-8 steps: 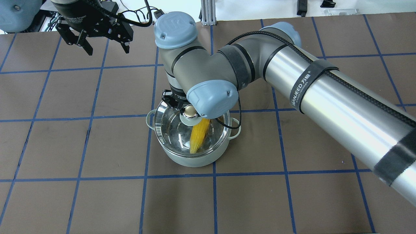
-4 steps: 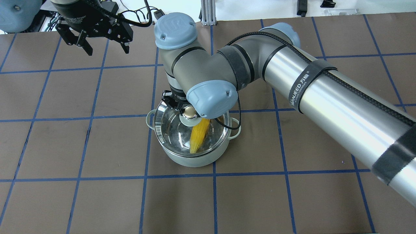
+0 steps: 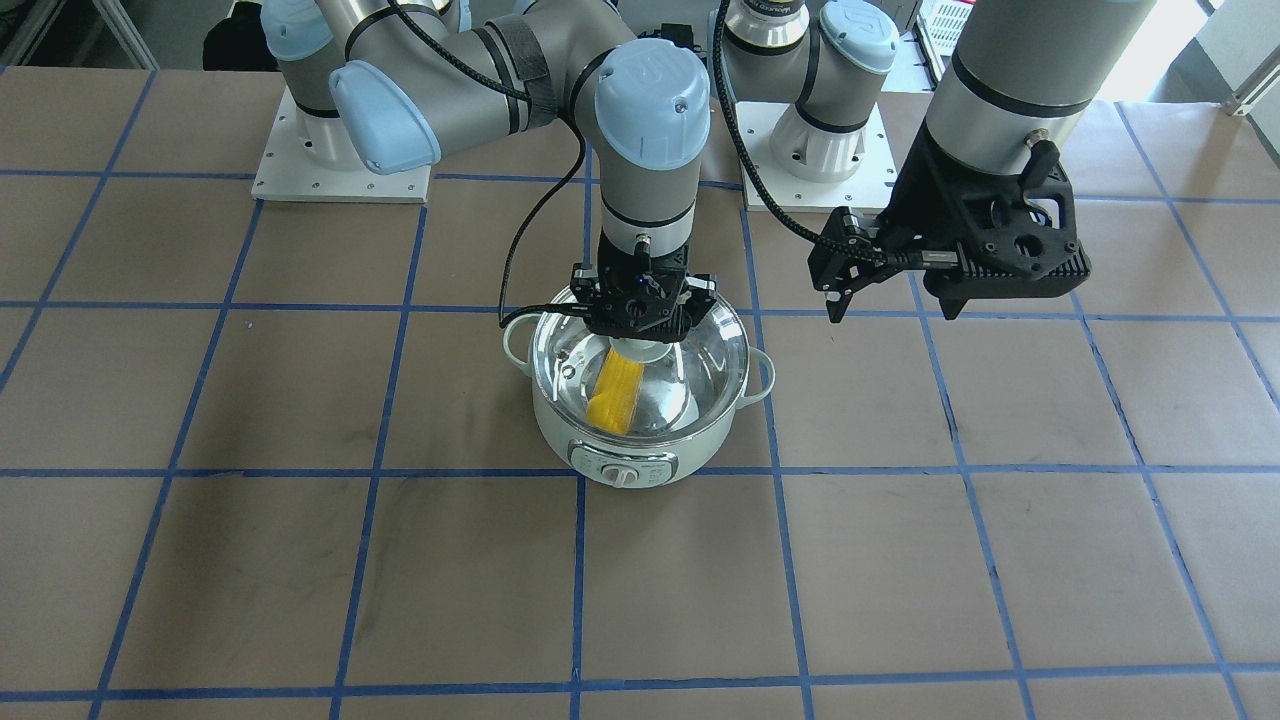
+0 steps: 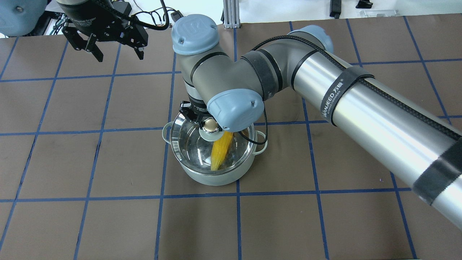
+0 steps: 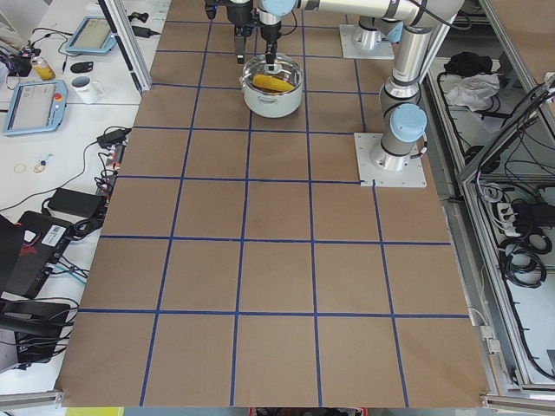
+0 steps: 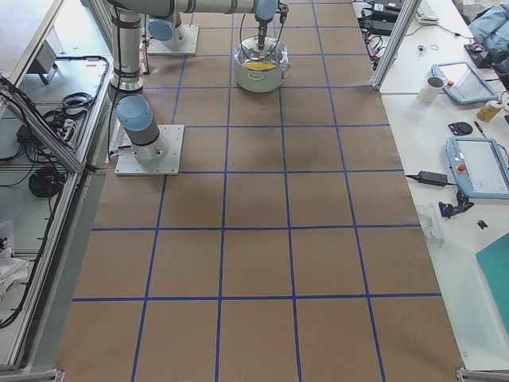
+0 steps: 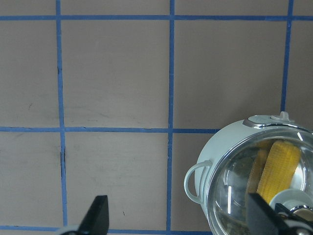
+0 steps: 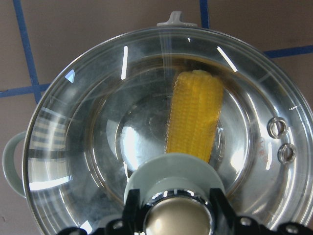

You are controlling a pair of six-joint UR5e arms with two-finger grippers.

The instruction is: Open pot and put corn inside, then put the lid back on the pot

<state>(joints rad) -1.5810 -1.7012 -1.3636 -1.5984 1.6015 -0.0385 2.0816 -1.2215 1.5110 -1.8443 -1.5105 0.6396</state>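
Noted next to no motion over the last second, just a slight creep of right wrist. Find right jaws astride knob (image 4: 210, 126) of lid (image 8: 88, 147), seated on pot (image 3: 640, 445); jaws clenched on knob. See corn (image 8: 195, 117) inside, under glass. Log left jaws spread, empty, well apart over desk (image 4: 108, 224). Could yank lid askew or off by rising before letting go fully.
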